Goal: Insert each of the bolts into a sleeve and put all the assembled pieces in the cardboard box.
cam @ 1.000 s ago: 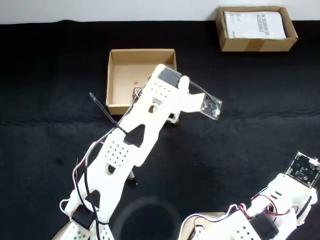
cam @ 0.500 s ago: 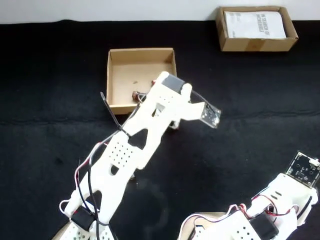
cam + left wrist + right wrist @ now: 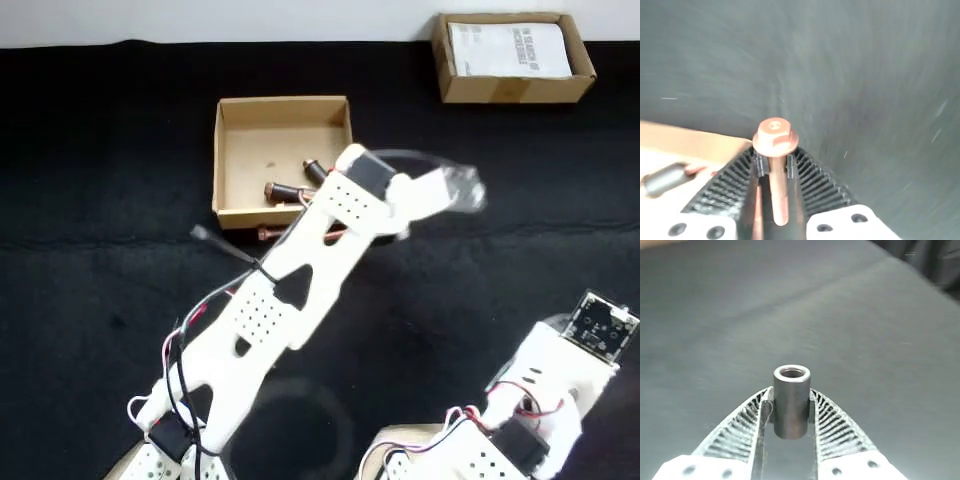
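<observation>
My left gripper (image 3: 775, 159) is shut on a copper bolt (image 3: 775, 137), which stands upright with its flanged head above the fingertips. It hangs just past the corner of the open cardboard box (image 3: 685, 142). My right gripper (image 3: 791, 392) is shut on a grey sleeve (image 3: 791, 400), held upright with its bore showing, over bare black cloth. In the high view the left arm (image 3: 340, 215) stretches to the front right corner of the cardboard box (image 3: 230, 160). Two assembled pieces (image 3: 285, 190) lie in that box. The right arm (image 3: 560, 390) sits at the bottom right.
A loose copper bolt (image 3: 268, 233) lies on the black cloth just in front of the box. A second cardboard box (image 3: 505, 88) holding a printed sheet stands at the back right. Black cloth (image 3: 500, 250) covers the table between the arms.
The left arm's wrist has swung right, away from the box's front wall, uncovering the pieces in the box. The right arm has shifted slightly left.
</observation>
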